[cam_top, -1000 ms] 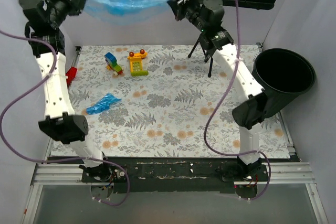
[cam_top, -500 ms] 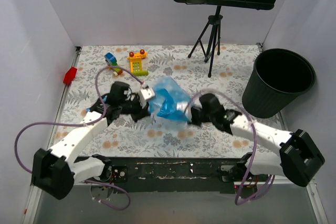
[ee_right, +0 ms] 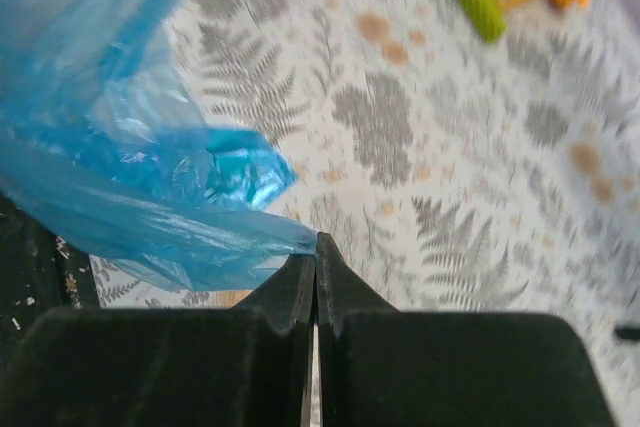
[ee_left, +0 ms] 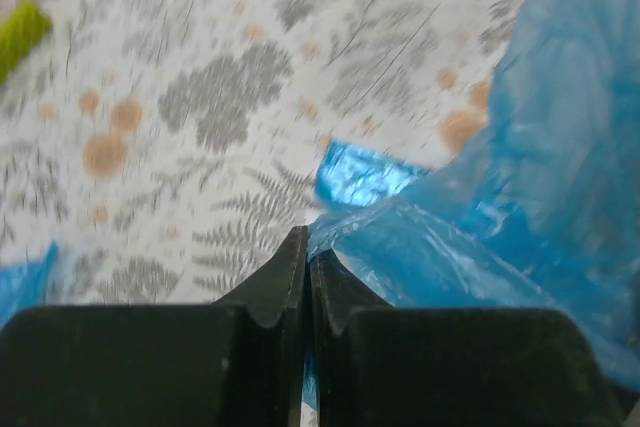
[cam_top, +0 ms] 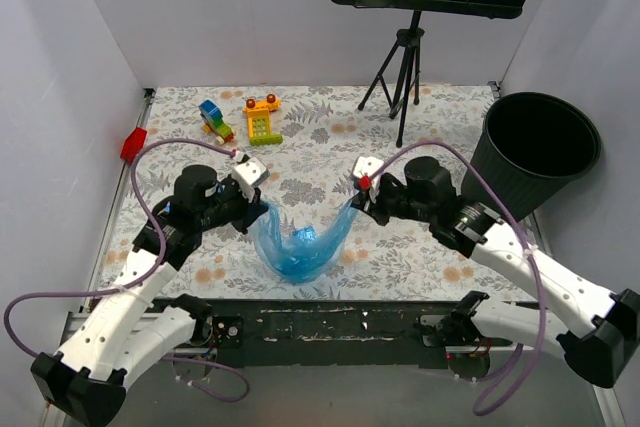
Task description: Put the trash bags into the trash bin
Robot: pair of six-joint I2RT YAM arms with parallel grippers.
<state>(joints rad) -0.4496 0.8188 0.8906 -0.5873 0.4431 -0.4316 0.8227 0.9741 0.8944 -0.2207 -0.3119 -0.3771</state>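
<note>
The left fingers (ee_left: 272, 292) and right fingers (ee_right: 288, 295) are each clenched on an edge of the big blue bag (cam_top: 298, 242). It sags in a loop between them at the near edge of the bench (cam_top: 330, 147). The bin (cam_top: 520, 192) stands well apart at the right, with nothing blue showing inside.

The step in hand looks like shaking the bag out. Next, both arms would need to swing back together and lift the film high again, still holding it. A smaller blue scrap (ee_left: 20, 282) lies near the left fingers, likely the next bag.
</note>
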